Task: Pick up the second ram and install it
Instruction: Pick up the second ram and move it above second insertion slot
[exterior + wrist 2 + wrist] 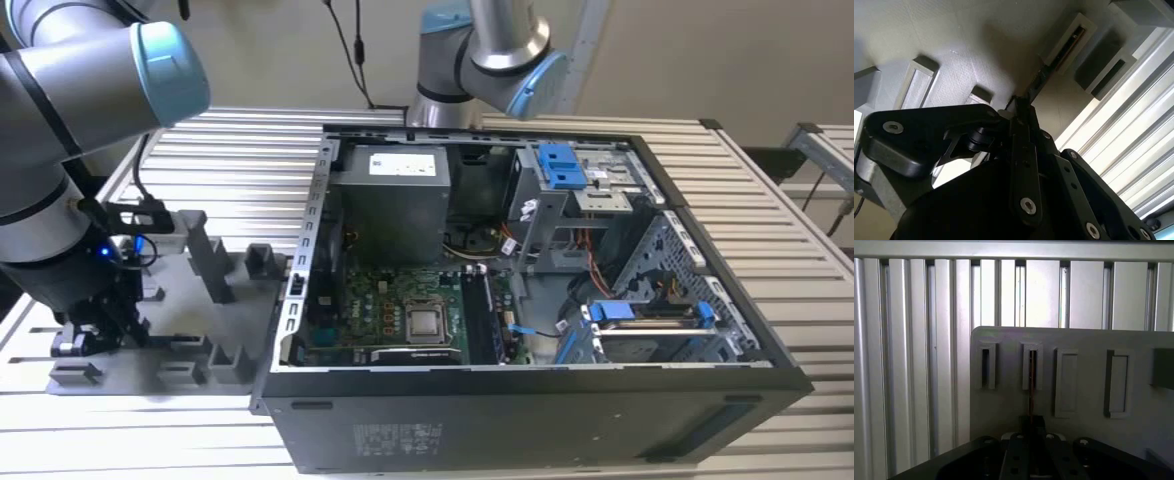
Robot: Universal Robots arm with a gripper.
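The second ram (1031,390) shows edge-on as a thin dark strip running from my fingertips into a slot of the grey holder tray (1089,340). In the second wrist view the ram (1040,82) reaches from the fingers to the same slot. My gripper (1031,424) (1020,111) appears shut on its near end. In the exterior view my gripper (83,338) hangs low over the holder tray (200,350), at the exterior view's left, beside the open computer case (534,410).
The case lies open with its motherboard (400,310) facing up, and a power supply (390,200) and blue drive brackets (561,165) inside. Another arm (481,50) stands behind the case. Ribbed aluminium table (787,250) surrounds everything. The tray has several raised blocks (207,255).
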